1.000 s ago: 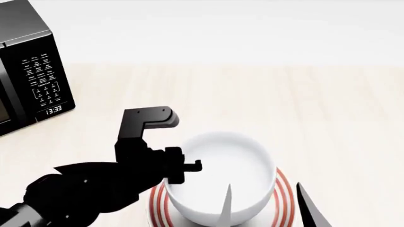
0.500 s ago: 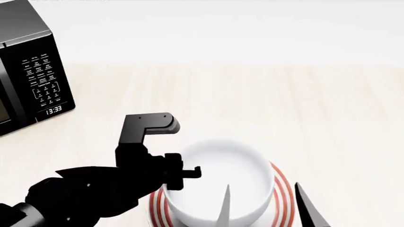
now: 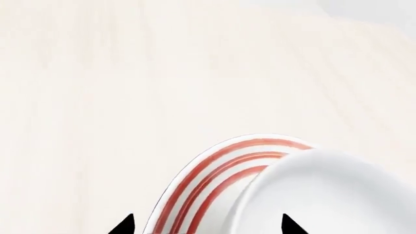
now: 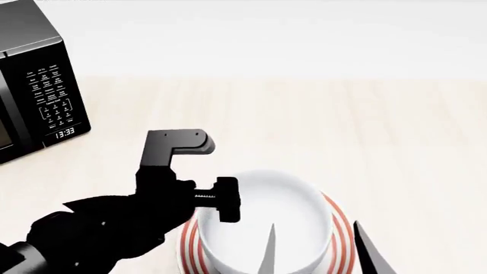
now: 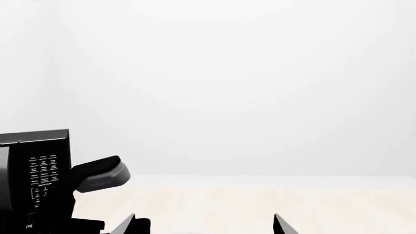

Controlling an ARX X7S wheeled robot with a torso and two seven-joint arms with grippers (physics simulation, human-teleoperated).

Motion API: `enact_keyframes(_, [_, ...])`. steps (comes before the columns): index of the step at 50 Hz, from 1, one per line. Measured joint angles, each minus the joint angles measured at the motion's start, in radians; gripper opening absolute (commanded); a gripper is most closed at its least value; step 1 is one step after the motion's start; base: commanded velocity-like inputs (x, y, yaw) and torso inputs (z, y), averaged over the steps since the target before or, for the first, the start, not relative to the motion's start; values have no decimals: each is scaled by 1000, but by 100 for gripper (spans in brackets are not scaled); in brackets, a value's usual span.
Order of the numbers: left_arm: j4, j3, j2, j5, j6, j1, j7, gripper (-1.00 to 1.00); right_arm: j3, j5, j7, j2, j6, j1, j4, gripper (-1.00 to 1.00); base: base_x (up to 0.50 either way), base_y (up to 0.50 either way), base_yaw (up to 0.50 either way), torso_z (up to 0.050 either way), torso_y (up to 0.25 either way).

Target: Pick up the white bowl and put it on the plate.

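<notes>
White bowl (image 4: 266, 222): sits on the plate (image 4: 344, 240).
Left fingers (image 3: 123, 226): spread, clear of the bowl.
Right fingers (image 5: 278, 225): spread, empty.

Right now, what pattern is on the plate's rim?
Three thin red rings on the white plate, clearest in the left wrist view.

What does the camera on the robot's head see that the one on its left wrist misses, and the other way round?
Only the head view shows the black microwave with its keypad and clock, the left arm reaching to the bowl's edge, and the white bowl's hollow inside.

Only the left wrist view shows, close up, the plate's three red rings, with the two dark tips of the left gripper at the picture's edge, set apart.

Both show the white bowl over the plate, on the pale wooden table.
</notes>
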Motion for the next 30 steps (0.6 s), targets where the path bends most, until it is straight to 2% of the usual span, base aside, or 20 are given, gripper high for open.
enact_keyframes(11, [393, 38, -200, 166, 190, -13, -235, 100, 15, -1, 20, 16, 19, -1, -43, 100, 0, 0, 0, 0, 0])
enact_keyframes(21, [782, 76, -421, 408, 348, -31, -511, 100, 41, -6, 53, 45, 59, -10, -137, 100, 0, 0, 0, 0, 0])
enact_keyframes(30, [1028, 102, -567, 580, 436, -9, -710, 100, 62, -8, 83, 71, 100, -14, -231, 100, 0, 0, 0, 0, 0])
